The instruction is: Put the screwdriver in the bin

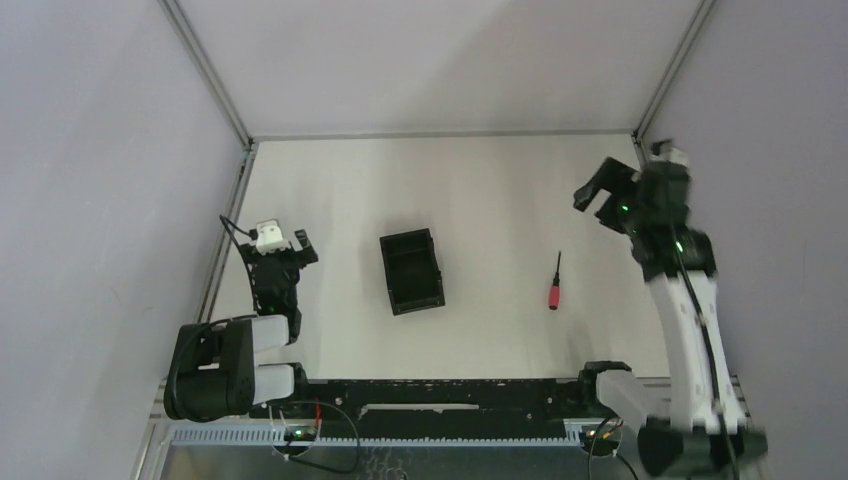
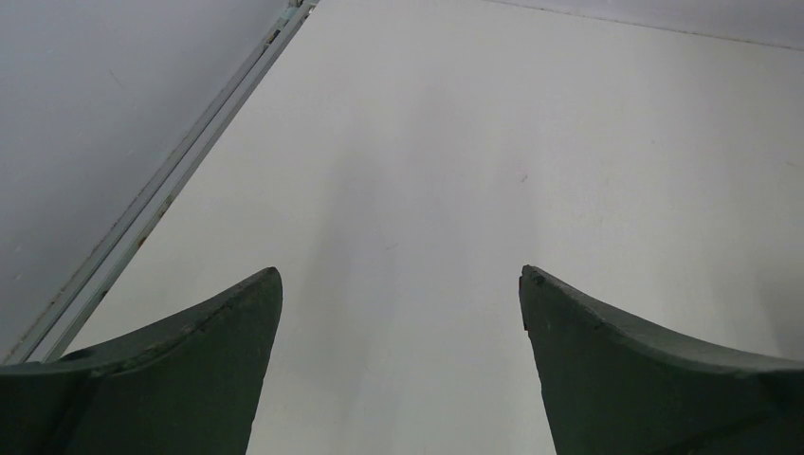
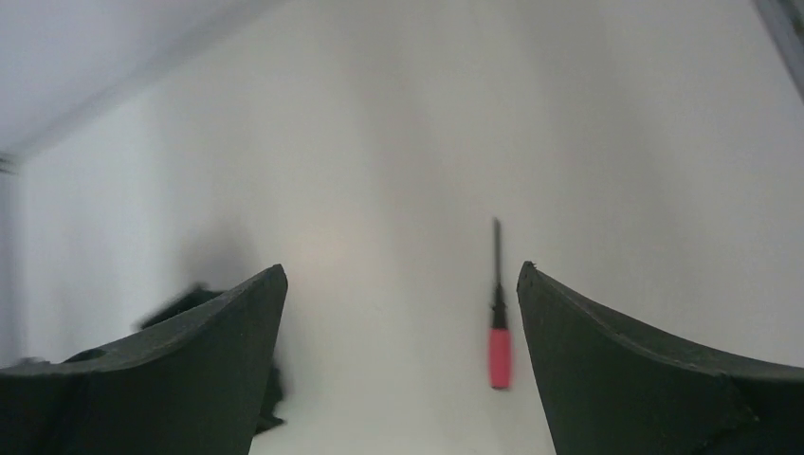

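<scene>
The screwdriver (image 1: 555, 283), with a red handle and thin black shaft, lies on the white table right of centre, shaft pointing away. In the right wrist view it (image 3: 499, 334) lies below, just inside the right finger. The black bin (image 1: 411, 270) stands open-topped at the table's centre; a dark blurred part of it (image 3: 190, 303) shows behind the left finger in the right wrist view. My right gripper (image 1: 598, 198) is open and empty, raised above the table's far right. My left gripper (image 1: 284, 243) is open and empty, low at the left, over bare table (image 2: 427, 190).
A metal frame rail (image 1: 226, 225) runs along the table's left edge, close to the left gripper; it also shows in the left wrist view (image 2: 180, 171). Grey walls enclose the table on the left, back and right.
</scene>
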Controlling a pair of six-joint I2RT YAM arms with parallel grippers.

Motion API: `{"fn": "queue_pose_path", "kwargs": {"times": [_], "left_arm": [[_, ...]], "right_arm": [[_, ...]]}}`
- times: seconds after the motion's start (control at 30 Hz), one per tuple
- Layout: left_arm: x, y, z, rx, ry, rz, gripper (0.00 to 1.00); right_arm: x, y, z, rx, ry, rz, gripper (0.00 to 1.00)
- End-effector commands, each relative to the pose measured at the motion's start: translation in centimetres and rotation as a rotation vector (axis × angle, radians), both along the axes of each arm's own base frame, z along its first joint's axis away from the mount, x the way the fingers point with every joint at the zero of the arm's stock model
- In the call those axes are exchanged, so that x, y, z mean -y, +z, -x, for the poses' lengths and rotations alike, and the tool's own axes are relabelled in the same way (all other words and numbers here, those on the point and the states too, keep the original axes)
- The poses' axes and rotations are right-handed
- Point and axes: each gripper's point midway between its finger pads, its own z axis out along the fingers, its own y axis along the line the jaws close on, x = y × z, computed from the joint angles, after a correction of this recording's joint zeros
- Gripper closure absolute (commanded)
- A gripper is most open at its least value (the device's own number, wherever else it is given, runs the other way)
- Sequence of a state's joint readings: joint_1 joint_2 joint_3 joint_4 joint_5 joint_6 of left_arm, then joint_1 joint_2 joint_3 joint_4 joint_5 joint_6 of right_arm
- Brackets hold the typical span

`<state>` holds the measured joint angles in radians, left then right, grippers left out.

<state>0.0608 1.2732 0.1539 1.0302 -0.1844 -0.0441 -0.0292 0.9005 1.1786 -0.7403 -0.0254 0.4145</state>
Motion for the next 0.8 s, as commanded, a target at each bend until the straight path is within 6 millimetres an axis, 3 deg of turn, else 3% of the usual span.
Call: {"fn": "queue_pose_path", "kwargs": {"times": [0.0, 0.1, 0.23, 0.37, 0.53, 0.57, 0.6, 0.63, 0.67, 0.77], "left_arm": [[-0.1, 2.8, -1.0, 0.079, 0.003, -0.021, 0.00], [-0.1, 2.7, -1.0, 0.078, 0.003, -0.021, 0.00], [-0.1, 2.8, -1.0, 0.080, 0.003, -0.021, 0.00], [-0.1, 2.8, -1.0, 0.078, 0.002, -0.022, 0.00], [-0.1, 2.8, -1.1, 0.079, 0.001, -0.021, 0.00], [-0.1, 2.8, -1.0, 0.078, 0.002, -0.021, 0.00], [-0.1, 2.8, -1.1, 0.079, 0.003, -0.021, 0.00], [-0.1, 2.8, -1.0, 0.078, 0.002, -0.021, 0.00], [-0.1, 2.8, -1.0, 0.079, 0.003, -0.021, 0.00], [-0.1, 2.8, -1.0, 0.079, 0.003, -0.021, 0.00]], "right_arm": [[0.9, -11.6, 2.4, -0.574, 0.009, 0.206, 0.00], [-0.3, -17.1, 1.9, -0.757, 0.057, 0.272, 0.02], [-0.6, -22.5, 1.3, -0.878, 0.060, 0.303, 0.15], [-0.3, -26.3, 1.6, -0.968, 0.061, 0.327, 0.26], [-1.8, -30.5, 3.0, -1.046, 0.133, 0.286, 0.48], [-1.7, -30.8, 3.0, -1.051, 0.128, 0.294, 0.63], [-1.5, -30.7, 2.9, -1.050, 0.128, 0.299, 0.70], [-1.5, -30.5, 2.8, -1.045, 0.131, 0.296, 0.89], [-1.4, -30.1, 2.4, -1.035, 0.132, 0.295, 1.00], [-1.0, -27.3, 1.8, -1.020, 0.140, 0.335, 1.00]]}}
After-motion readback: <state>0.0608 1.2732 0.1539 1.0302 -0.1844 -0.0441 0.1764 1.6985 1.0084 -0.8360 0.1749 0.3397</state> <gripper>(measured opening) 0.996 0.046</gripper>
